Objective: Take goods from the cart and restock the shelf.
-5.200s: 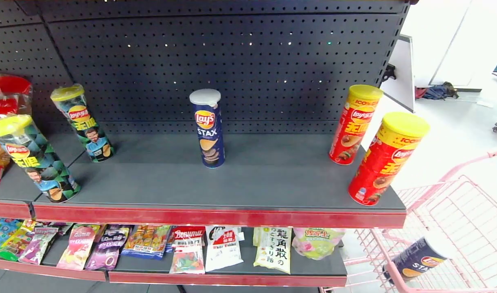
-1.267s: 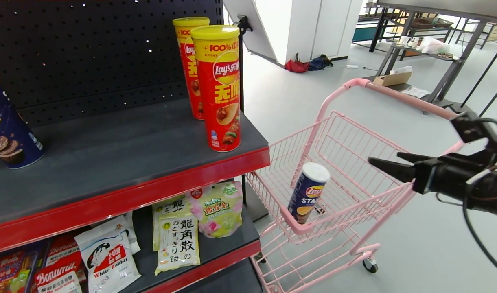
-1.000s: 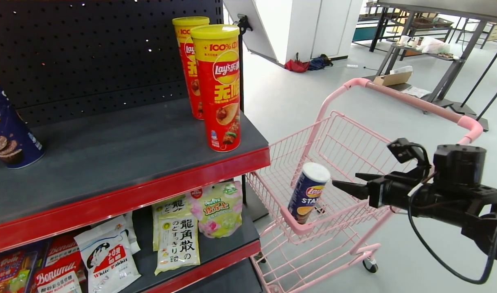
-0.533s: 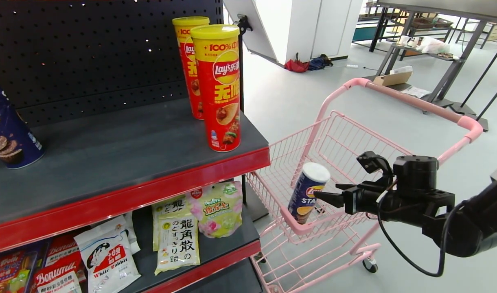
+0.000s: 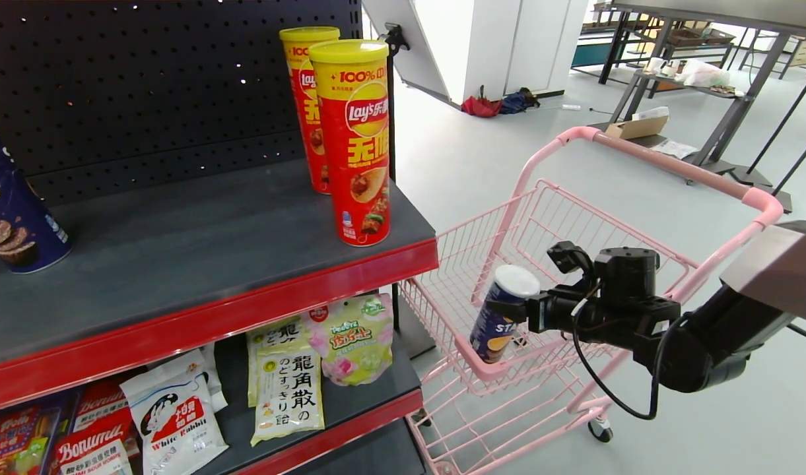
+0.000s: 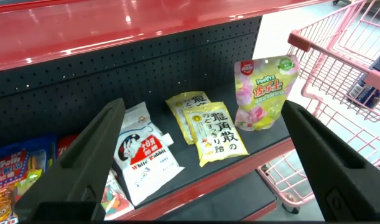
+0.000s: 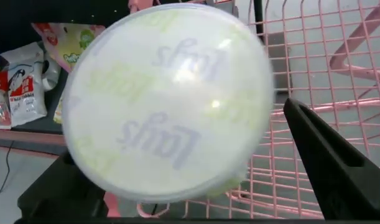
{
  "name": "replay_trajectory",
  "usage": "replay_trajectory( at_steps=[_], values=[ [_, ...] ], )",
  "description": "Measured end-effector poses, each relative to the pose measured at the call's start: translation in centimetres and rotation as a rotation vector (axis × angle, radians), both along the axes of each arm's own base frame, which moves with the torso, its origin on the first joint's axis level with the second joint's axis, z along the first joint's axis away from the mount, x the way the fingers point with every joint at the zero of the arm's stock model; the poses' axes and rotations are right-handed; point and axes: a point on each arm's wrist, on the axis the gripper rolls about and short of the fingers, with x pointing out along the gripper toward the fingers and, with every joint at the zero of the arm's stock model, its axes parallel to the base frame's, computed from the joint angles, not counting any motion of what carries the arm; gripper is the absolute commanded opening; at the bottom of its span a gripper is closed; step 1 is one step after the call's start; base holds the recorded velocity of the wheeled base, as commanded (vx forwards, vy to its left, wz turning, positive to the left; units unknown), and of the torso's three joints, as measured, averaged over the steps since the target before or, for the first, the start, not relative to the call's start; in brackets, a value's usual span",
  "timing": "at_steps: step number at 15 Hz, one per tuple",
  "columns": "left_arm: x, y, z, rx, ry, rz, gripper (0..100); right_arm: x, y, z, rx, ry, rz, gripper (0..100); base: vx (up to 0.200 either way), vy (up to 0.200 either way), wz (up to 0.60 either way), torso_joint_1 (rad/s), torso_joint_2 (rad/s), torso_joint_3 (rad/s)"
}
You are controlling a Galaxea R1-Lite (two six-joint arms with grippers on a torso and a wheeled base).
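Observation:
A dark blue chips can (image 5: 492, 333) with a white lid stands tilted in the near corner of the pink cart (image 5: 673, 168). My right gripper (image 5: 521, 310) is inside the cart at the can's upper part, open, one finger on each side. In the right wrist view the can's lid (image 7: 168, 102) sits between the fingers, with a gap to one finger (image 7: 329, 165). My left gripper (image 6: 203, 104) is open and holds nothing, in front of the lower shelf's snack bags (image 6: 214, 134).
The dark upper shelf (image 5: 211, 244) holds two red chips cans (image 5: 356, 138) at its right end and a blue can (image 5: 13, 224) at the left. Snack bags (image 5: 287, 376) line the lower shelf. The cart stands just right of the shelf end, with tables farther back.
The head camera has swung from the shelf to the cart. My right arm came in from the right and moved down and left until its open fingers reached around the can.

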Motion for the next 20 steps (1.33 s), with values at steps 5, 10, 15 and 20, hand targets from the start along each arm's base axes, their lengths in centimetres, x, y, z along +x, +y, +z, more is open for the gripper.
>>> replay_trajectory(
  at_steps=[5, 10, 15, 20],
  values=[
    [0.0, 0.0, 0.0, 0.0, 0.0, 0.0, 100, 0.9, 1.1, -0.8, -0.003, 0.002, 0.016, 100, 0.0, 0.0, 0.0, 0.0, 0.0, 0.0],
    [0.0, 0.0, 0.0, 0.0, 0.0, 0.0, 100, 1.6, 1.7, -1.4, 0.007, 0.011, -0.017, 0, 0.0, 0.0, 0.0, 0.0, 0.0, 0.0],
    [0.0, 0.0, 0.0, 0.001, 0.0, 0.0, 100, 1.8, 2.2, -0.8, 0.007, -0.01, -0.021, 0, 0.0, 0.0, 0.0, 0.0, 0.0, 0.0],
    [0.0, 0.0, 0.0, 0.0, 0.0, 0.0, 100, 1.2, 1.4, 5.0, 0.001, -0.064, -0.065, 0, 0.0, 0.0, 0.0, 0.0, 0.0, 0.0]
  ],
)
